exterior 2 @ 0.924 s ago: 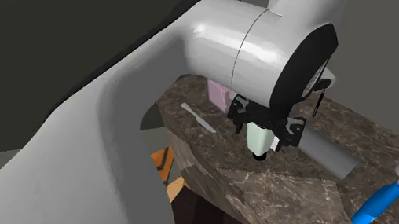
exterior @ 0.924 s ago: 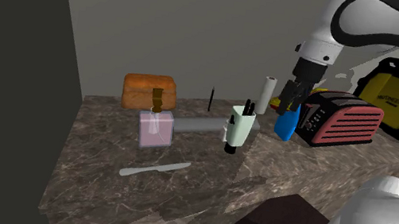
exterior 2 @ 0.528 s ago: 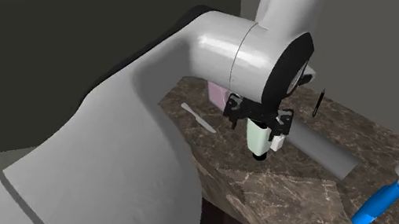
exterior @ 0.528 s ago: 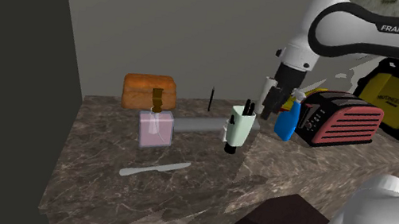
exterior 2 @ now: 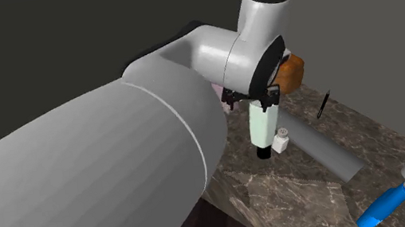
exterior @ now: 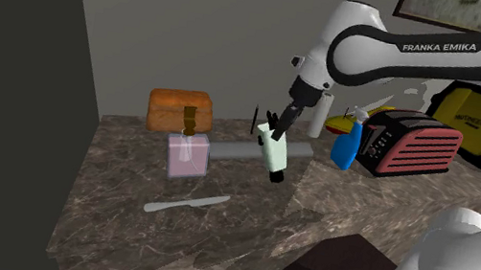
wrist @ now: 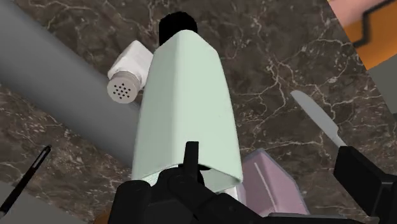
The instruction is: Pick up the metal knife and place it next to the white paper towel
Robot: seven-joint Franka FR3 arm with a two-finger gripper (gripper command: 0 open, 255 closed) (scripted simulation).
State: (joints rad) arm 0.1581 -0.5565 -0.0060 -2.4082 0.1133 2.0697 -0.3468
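**Stage: cup held, knife not yet grasped.** The all-black two-finger gripper (exterior: 276, 125) holds the tall pale green cup (exterior: 275, 155), which is tilted and lifted off the dark veined marble counter (exterior: 108, 236).

The slim grey metal knife (exterior: 185, 205) lies flat on the counter. It is well apart from the cup, toward the shoulder view's lower left, in front of the pink box (exterior: 187, 156). The white paper towel roll (exterior: 324, 112) stands behind the cup, toward that view's upper right.

In the wrist view the pale green cup fills the middle, held between the black fingers.

Next move, as judged: set the cup down, travel to over the knife, line the jaws up across its handle, then descend.
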